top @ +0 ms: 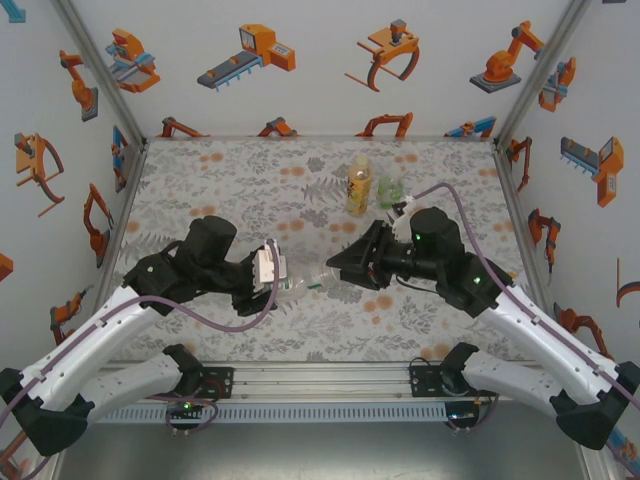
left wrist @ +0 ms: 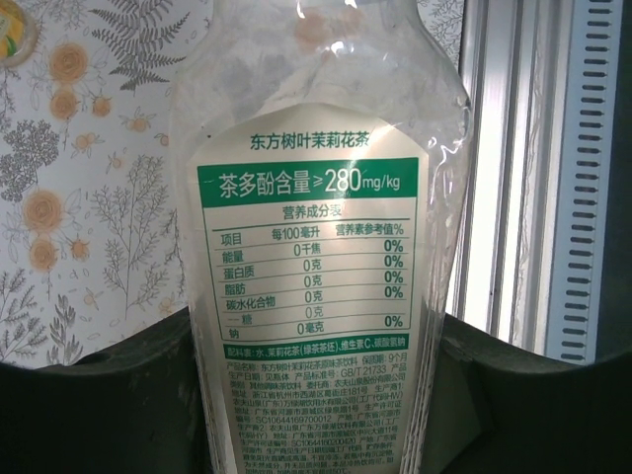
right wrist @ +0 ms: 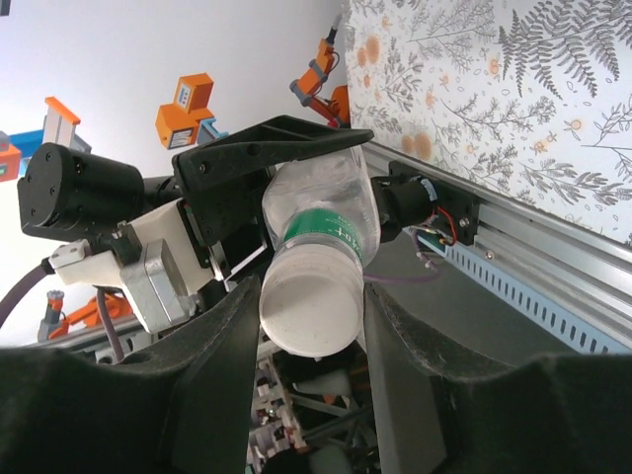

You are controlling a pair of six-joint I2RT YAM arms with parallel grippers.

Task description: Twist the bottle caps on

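Between your left fingers [left wrist: 99,415] the green-labelled bottle [left wrist: 311,247] was clamped; between your right fingers [right wrist: 197,395] the white cap [right wrist: 311,306] sat pinched. If the cap met the neck tilted, it could have cross-threaded or slipped.

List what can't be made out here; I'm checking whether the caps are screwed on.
Right wrist view: white cap hides the threads of the green-label bottle.
Top view: right pincer hides that cap; amber bottle and green-patched clear bottle too small to judge caps.
Left wrist view: bottle neck cut off by top edge.
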